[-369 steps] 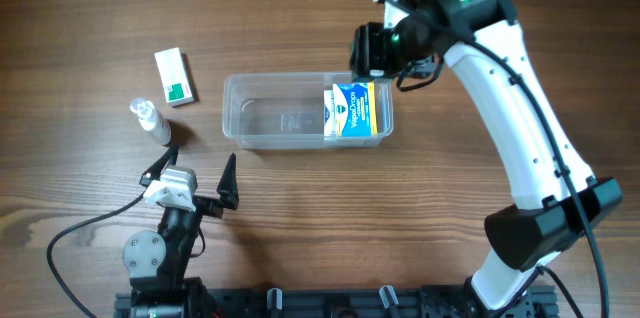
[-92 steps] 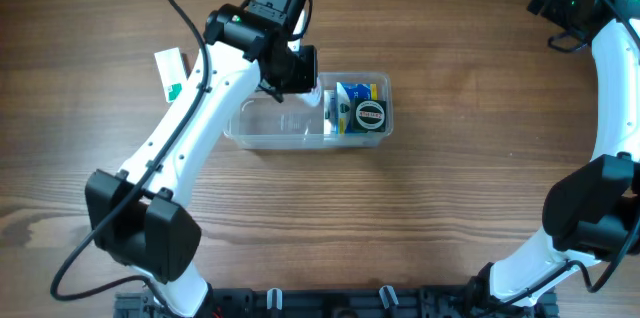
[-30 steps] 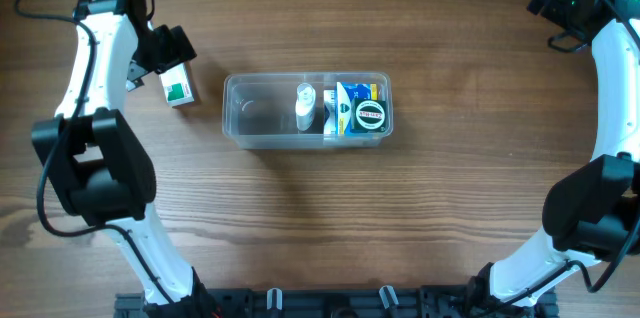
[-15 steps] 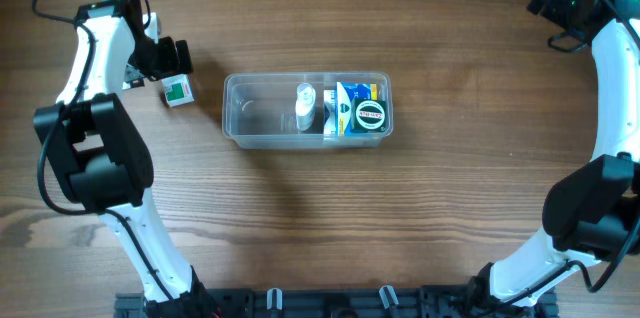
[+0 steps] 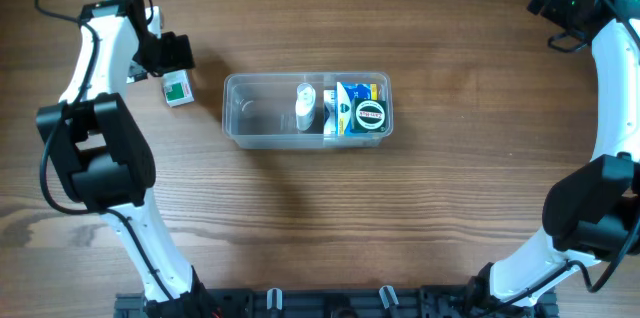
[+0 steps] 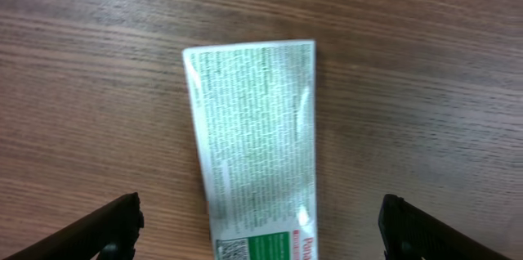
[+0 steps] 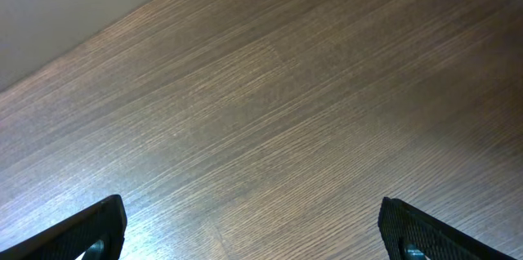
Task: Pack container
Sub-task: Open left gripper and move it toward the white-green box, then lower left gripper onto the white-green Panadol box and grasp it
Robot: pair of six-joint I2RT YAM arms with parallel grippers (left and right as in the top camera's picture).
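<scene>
The container (image 5: 258,120) sits mouth up, long axis running left-right overhead.

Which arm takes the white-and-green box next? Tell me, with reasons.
Left. The open left gripper hangs directly over the box, jaws either side of it. The right gripper is far across the table, beyond the container.

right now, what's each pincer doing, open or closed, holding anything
left pincer: open, above the white and green box, holding nothing
right pincer: open, empty, over the table
</scene>
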